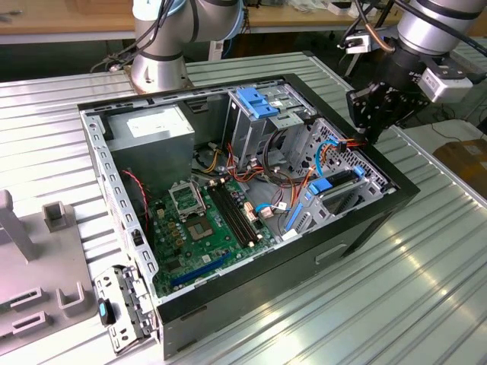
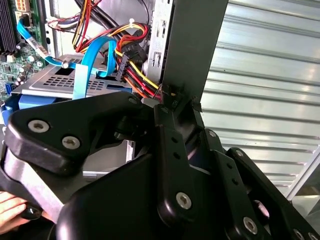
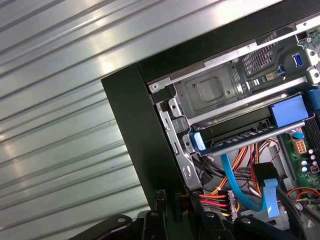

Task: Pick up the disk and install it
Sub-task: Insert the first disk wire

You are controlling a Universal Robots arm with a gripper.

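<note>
Installing is seemingly being finished: the disk point(image 3: 240, 141) is sitting in its bay inside the case point(image 1: 228, 298) at its corner. The tool point(image 1: 364, 135), part open, is being poised beside it; clearance from the cables point(image 3: 215, 198) is being demanded next.

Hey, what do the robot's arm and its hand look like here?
The arm is a round silver-grey tube with black cables running beside it. The hand is matte black, built from chunky angular links with rounded corners, joined by silver screw heads that show up close in the second wrist view.
</note>
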